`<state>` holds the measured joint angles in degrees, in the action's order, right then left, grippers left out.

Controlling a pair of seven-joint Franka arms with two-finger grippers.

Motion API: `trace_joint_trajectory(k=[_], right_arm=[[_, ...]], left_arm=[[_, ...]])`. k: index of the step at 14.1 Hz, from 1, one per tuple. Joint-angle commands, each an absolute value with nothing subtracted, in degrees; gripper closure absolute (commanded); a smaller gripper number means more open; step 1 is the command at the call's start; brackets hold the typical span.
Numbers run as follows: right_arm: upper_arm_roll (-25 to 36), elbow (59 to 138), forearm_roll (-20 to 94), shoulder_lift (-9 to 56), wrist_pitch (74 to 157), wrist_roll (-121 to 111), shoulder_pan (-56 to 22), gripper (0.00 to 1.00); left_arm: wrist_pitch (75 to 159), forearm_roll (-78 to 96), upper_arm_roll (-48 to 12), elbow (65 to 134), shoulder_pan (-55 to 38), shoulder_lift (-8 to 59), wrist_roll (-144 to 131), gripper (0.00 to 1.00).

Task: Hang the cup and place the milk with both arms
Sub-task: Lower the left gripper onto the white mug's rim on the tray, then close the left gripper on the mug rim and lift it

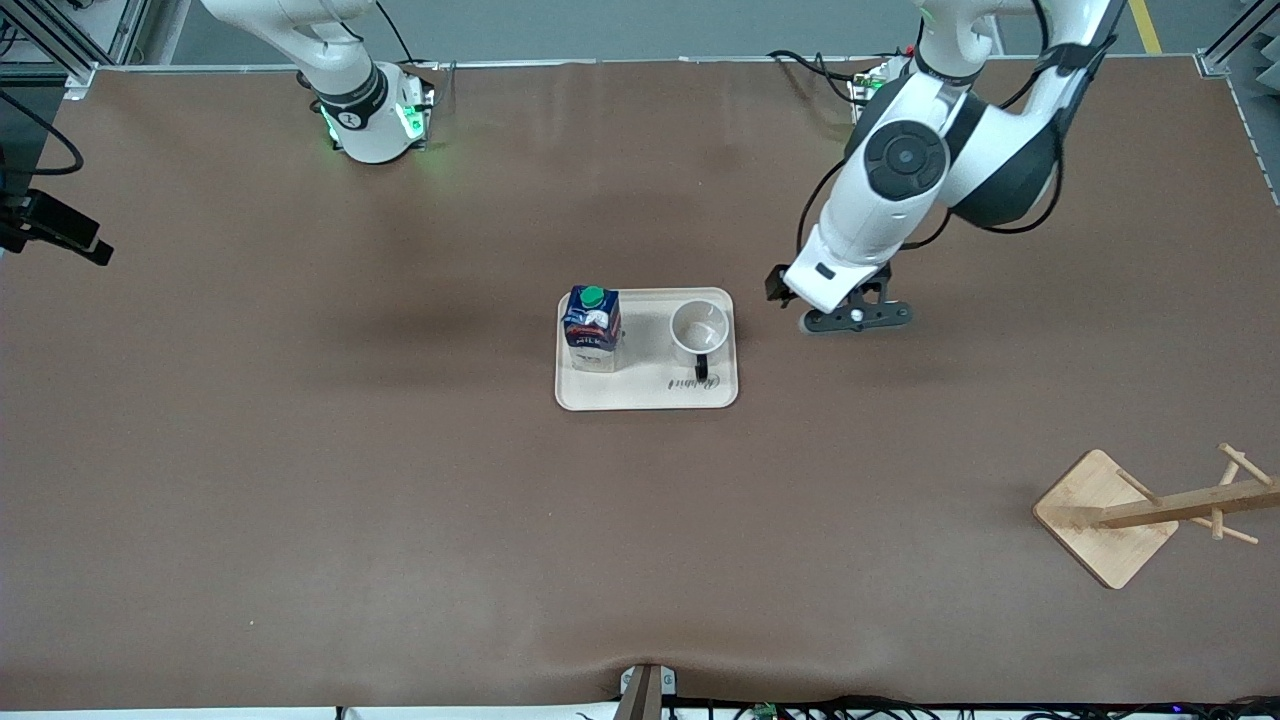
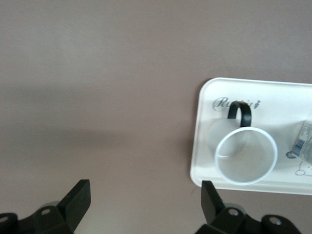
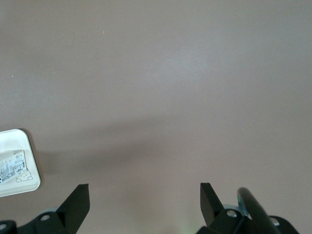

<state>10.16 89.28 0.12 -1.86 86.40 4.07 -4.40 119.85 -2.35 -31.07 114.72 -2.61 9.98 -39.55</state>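
Observation:
The white cup (image 1: 699,328) stands upright on a cream tray (image 1: 645,395) in the middle of the table, its black handle turned toward the front camera. The dark blue milk (image 1: 592,322) with a green cap stands on the same tray, toward the right arm's end. My left gripper (image 1: 856,318) is open and empty above bare table beside the tray, at the left arm's end of it. In the left wrist view the gripper (image 2: 145,195) has the cup (image 2: 246,156) off to one side. My right gripper (image 3: 145,197) is open and empty over bare table, and it is at the left edge of the front view.
A wooden mug rack (image 1: 1150,510) with pegs stands near the front camera at the left arm's end of the table. The tray's corner (image 3: 30,184) and the milk's pale lower part (image 3: 12,166) show at the edge of the right wrist view.

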Motion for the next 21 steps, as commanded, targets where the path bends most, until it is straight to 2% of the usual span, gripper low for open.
trace_joint_trajectory(k=[1,8,9,11,13,15,18,21], right_arm=[[9.8,87.7,-0.1,-1.0,85.8,4.4,-4.1,0.00],[9.8,88.1,-0.1,0.4,86.5,4.2,-4.7,0.00],[9.8,87.7,-0.1,2.8,86.2,4.3,-4.8,0.00],[9.8,87.7,-0.1,3.0,86.5,4.2,-4.7,0.00],[9.8,87.6,-0.1,3.0,86.5,4.2,-4.8,0.00],[9.8,87.6,-0.1,3.1,86.6,4.2,-4.7,0.00],[9.8,87.6,-0.1,3.4,86.6,4.2,-4.9,0.00],[9.7,87.7,-0.1,3.8,86.4,4.3,-5.5,0.00]], left_arm=[[124.4,-3.5,-31.3,114.8,-5.2,13.8,-43.1,0.03],[132.2,-12.3,-31.3,113.1,-9.8,25.0,-52.3,0.23],[132.4,-14.0,-31.3,112.4,-9.9,27.0,-53.3,0.28],[132.5,-16.9,-31.3,110.5,-11.4,30.2,-56.5,0.39],[132.5,-19.0,-31.2,108.4,-12.3,33.0,-59.1,0.60],[132.5,-20.3,-31.2,107.1,-12.4,35.1,-60.0,1.00],[131.6,-21.3,-31.2,106.4,-12.0,34.2,-59.8,1.00],[125.1,-21.4,-31.3,105.9,-10.9,27.8,-56.3,1.00]])
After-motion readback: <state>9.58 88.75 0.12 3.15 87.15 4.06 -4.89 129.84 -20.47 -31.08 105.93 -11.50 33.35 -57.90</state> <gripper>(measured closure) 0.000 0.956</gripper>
